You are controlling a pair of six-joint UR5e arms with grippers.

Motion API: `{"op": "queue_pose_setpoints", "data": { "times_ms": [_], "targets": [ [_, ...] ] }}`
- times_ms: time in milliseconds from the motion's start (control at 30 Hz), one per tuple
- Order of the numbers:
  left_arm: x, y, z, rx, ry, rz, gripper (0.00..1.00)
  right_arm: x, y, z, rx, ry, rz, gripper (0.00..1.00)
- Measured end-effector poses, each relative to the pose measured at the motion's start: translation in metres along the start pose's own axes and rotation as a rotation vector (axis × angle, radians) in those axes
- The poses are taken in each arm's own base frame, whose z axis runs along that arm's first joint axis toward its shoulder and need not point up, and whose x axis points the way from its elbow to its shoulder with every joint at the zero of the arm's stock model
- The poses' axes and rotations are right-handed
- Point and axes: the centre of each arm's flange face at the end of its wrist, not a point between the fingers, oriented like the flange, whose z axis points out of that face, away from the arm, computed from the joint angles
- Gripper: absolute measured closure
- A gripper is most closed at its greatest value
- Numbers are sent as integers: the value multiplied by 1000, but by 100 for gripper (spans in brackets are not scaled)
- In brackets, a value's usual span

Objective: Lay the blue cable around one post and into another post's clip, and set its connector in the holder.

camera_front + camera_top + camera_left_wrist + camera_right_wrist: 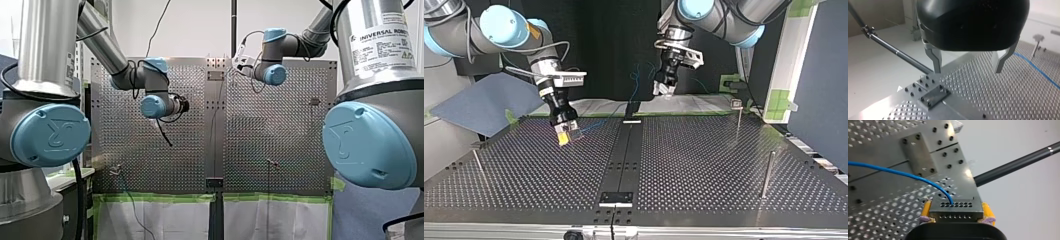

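Nearest in the top view, a thin post point(768, 175) stands on the perforated desk point(704, 165). Further back, my right arm's jaws, with yellow pads point(988, 210), grasp the metal connector point(955, 210) above the desk; the blue cable point(898, 173) leaves it. Furthest, my left arm's jaws hang released.

Your front view looks from between the shoulders point(50, 135), straight at the bench point(280, 130). Your top view faces back across it, high above the opposite edge; both share bench and arms point(729, 17), sides crossed. The left wrist view looks close past the left hand point(967, 71) onto a bolted plate point(934, 96); the right wrist view sits closer still, right hand point(956, 213) and gripped connector point(955, 207) filling its foreground.
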Motion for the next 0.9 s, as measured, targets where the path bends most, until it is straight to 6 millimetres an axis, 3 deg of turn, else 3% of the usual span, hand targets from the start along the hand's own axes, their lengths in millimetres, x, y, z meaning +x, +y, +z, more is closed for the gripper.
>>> {"op": "queue_pose_setpoints", "data": {
  "times_ms": [333, 900],
  "targets": [
    [1, -8, 2, 46, -18, -104, 0, -20, -4, 0, 8, -40, 14, 100],
    [13, -25, -9, 84, 17, -259, 0, -26, -44, 14, 79, -9, 38, 100]
  ]
}}
